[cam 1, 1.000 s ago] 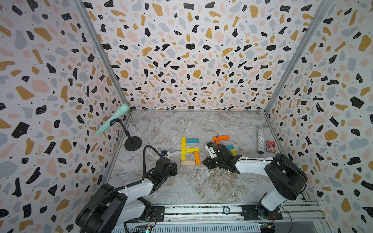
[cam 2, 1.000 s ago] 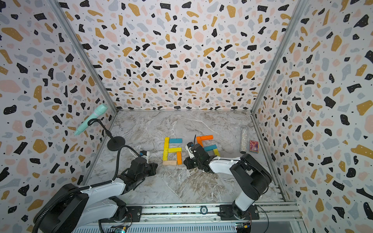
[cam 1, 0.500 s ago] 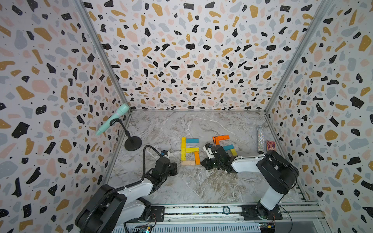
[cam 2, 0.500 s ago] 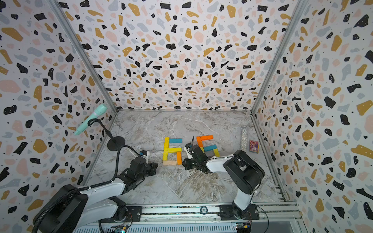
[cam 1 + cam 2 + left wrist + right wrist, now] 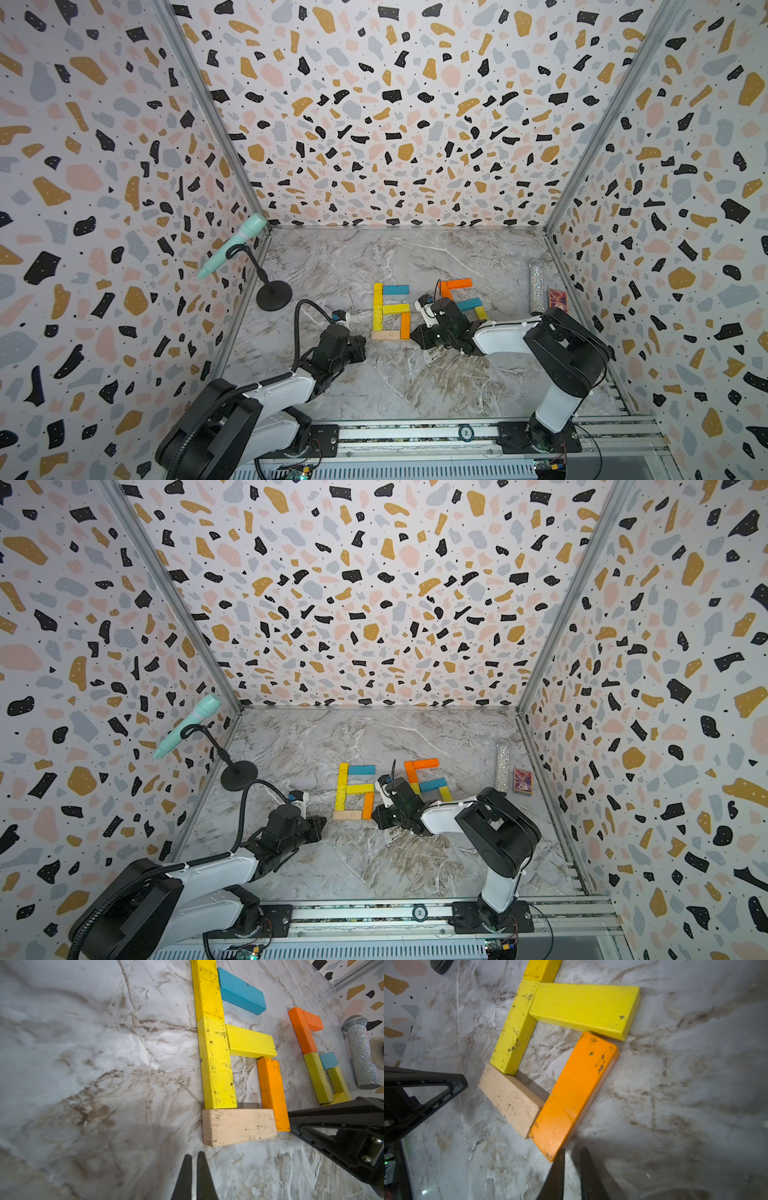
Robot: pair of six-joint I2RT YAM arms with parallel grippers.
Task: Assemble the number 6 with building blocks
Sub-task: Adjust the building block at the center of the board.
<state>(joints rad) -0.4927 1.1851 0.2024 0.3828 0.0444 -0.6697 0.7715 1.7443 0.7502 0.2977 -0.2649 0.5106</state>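
The building blocks form a 6 mid-table in both top views: a yellow column (image 5: pixel 377 305), a blue block (image 5: pixel 395 289) at the top, a yellow bar (image 5: pixel 395 308), an orange block (image 5: pixel 405 325) and a pale wood block (image 5: pixel 385 335). My left gripper (image 5: pixel 361 345) (image 5: pixel 194 1154) is shut and empty, just short of the pale wood block (image 5: pixel 239 1127). My right gripper (image 5: pixel 415 332) (image 5: pixel 573 1152) stands slightly open with nothing between its fingers. One fingertip (image 5: pixel 560 1154) touches the near corner of the orange block (image 5: pixel 575 1093).
More blocks lie to the right: orange (image 5: pixel 455 286), blue (image 5: pixel 468 303) and yellow (image 5: pixel 480 312). A glittery tube (image 5: pixel 536 286) and a red box (image 5: pixel 557 300) sit by the right wall. A microphone stand (image 5: pixel 273 295) is at the left wall.
My right gripper has crept left towards the orange block, and its arm has folded closer in. The orange and pale wood blocks have shifted slightly left; the left arm and the other blocks have not moved.
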